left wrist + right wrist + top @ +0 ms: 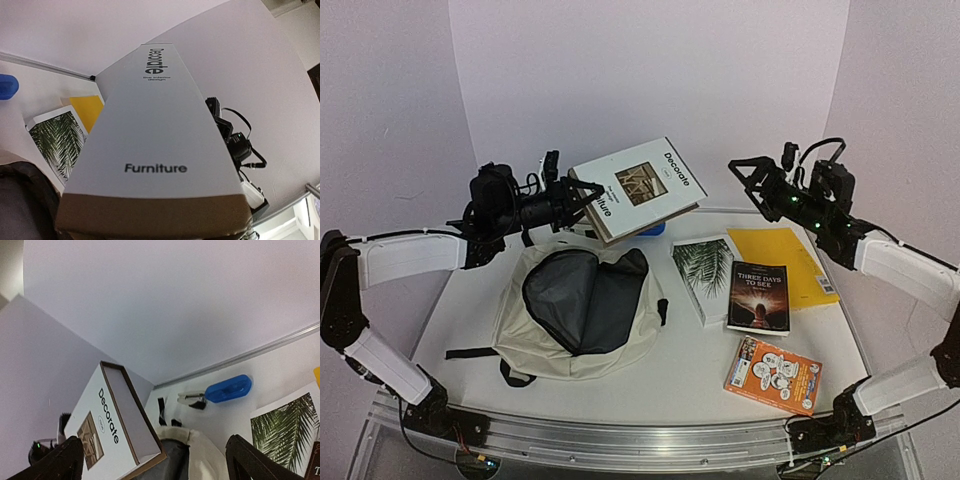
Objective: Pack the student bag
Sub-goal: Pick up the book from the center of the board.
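In the top view the student bag (pixel 578 305) lies flat on the bench (pixel 660 370) at centre left, its mouth unzipped and gaping so the dark grey lining faces up, black straps trailing toward the lower left. Above its upper edge, at upper centre, the left end effector (pixel 585 192) is clamped on the left edge of the white Decorate book (pixel 642 187), which hangs tilted in the air clear of the bench. At upper right the right end effector (pixel 748 172) is raised with its fingers spread wide and nothing between them. Right of the bag a palm-leaf book (pixel 703 272) lies flat, with a dark book (pixel 758 297) overlapping its right side and a yellow folder (pixel 782 255) behind. An orange book (pixel 773 375) lies apart at lower right. A blue stapler (pixel 227 388) sits near the back wall.
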